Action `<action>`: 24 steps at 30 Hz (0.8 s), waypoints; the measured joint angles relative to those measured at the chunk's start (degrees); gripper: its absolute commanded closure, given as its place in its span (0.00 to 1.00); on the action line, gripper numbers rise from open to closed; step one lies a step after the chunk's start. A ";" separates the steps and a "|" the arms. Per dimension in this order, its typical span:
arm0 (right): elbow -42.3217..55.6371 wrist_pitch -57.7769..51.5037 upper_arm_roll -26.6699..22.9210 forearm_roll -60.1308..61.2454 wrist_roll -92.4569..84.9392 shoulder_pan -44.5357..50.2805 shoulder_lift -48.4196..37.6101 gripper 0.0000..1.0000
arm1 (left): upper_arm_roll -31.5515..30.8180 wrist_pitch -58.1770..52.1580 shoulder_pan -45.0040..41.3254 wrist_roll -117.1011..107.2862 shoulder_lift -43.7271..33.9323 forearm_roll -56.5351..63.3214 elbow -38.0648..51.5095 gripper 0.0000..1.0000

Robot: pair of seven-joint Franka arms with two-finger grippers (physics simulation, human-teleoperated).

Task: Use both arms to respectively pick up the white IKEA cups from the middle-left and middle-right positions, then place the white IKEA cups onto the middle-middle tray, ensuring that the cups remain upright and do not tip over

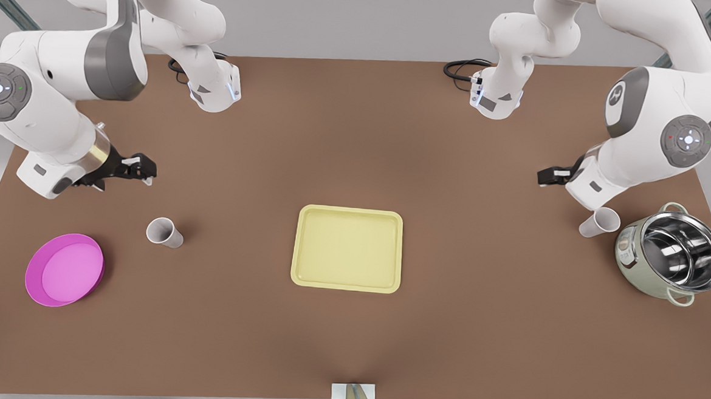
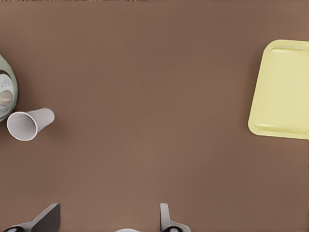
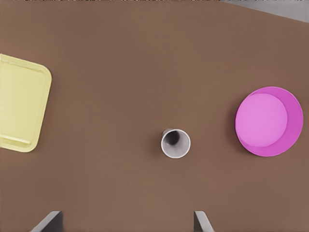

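Both grippers hang above the worktop (image 1: 359,133) with fingers apart, neither holding anything, likely poised to descend; the left gripper (image 1: 548,176) is near the cup (image 1: 599,222) beside the green pot (image 1: 672,252), which crowds any approach; the right gripper (image 1: 138,168) hovers near the other cup (image 1: 164,232), the magenta plate (image 1: 64,269) close by; the empty tray (image 1: 347,248) waits between them.

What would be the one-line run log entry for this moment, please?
stage: approach | left gripper: open, above table near pot-side cup | right gripper: open, above plate-side cup | tray: no cups
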 measured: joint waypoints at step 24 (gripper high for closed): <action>-20.91 30.06 0.12 5.02 -4.05 -13.95 15.55 0.00 | 13.53 35.19 13.66 11.82 11.74 -0.08 -27.19 0.00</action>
